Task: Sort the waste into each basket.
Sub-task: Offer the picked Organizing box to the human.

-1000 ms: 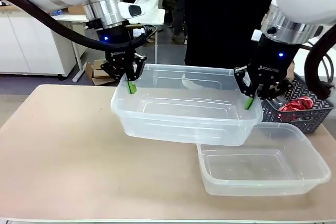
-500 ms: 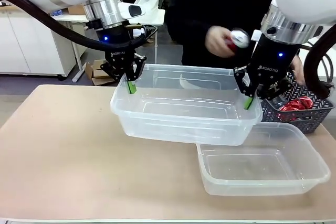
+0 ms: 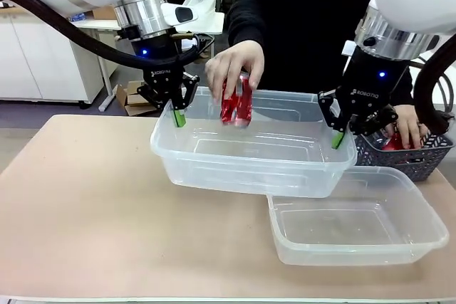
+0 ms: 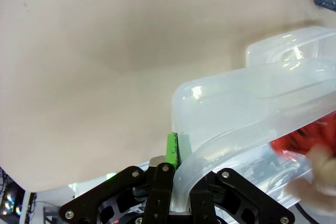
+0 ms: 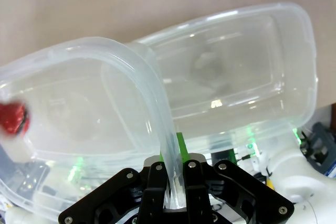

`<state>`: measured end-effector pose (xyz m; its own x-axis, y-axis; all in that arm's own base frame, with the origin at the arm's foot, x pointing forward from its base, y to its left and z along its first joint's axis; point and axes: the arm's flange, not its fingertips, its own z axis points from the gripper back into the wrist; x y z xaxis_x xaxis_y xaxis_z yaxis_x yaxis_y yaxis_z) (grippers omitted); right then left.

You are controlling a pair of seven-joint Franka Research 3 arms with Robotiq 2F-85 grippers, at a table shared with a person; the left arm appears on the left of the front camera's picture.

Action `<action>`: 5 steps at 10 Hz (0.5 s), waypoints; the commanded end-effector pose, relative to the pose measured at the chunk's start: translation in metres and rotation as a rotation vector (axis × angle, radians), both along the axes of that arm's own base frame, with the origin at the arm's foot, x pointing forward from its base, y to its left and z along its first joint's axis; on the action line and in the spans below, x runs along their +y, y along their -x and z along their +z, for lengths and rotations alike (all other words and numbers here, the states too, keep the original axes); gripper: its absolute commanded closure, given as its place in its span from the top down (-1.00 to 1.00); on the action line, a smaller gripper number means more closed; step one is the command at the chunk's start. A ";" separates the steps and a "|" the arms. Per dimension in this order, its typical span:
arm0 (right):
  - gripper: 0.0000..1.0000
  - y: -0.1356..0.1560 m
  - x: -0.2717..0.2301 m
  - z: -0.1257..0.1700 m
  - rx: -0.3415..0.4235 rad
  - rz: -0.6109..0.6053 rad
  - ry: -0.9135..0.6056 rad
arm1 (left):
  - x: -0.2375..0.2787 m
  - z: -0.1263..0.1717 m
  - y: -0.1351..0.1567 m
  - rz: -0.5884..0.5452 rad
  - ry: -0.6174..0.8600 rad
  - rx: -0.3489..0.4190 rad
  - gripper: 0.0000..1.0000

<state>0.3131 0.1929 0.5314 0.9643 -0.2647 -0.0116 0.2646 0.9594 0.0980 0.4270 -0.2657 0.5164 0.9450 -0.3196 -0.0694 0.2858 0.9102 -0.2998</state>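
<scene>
Both grippers hold one clear basket lifted off the table. My left gripper is shut on its left rim, my right gripper on its right rim. A person's hand lowers a crushed red can into this basket from the far side. The second clear basket sits empty on the table, below and to the right. In the left wrist view the rim runs between my fingers, with the red can inside. In the right wrist view the rim is clamped and the can shows at far left.
A dark mesh basket with more red cans stands at the table's right edge, and the person's other hand reaches into it. The tan tabletop lies bare on the left and front. Cabinets and a cardboard box stand behind.
The person's hand has carried the red can from near my right gripper leftwards and down into the held basket. The other hand has gone into the mesh basket. Both arms held still.
</scene>
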 end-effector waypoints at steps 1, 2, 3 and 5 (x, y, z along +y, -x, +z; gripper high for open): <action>-0.92 -0.004 -0.004 0.000 -0.002 -0.003 0.017 | 0.000 0.009 0.002 -0.006 0.023 0.003 -0.94; -0.92 -0.004 -0.004 0.000 -0.002 -0.003 0.017 | 0.000 0.009 0.002 -0.006 0.023 0.003 -0.94; -0.92 -0.004 -0.004 0.000 -0.002 -0.003 0.017 | 0.000 0.009 0.002 -0.006 0.023 0.003 -0.94; -0.92 -0.004 -0.004 0.000 -0.002 -0.003 0.017 | 0.000 0.009 0.002 -0.006 0.023 0.003 -0.94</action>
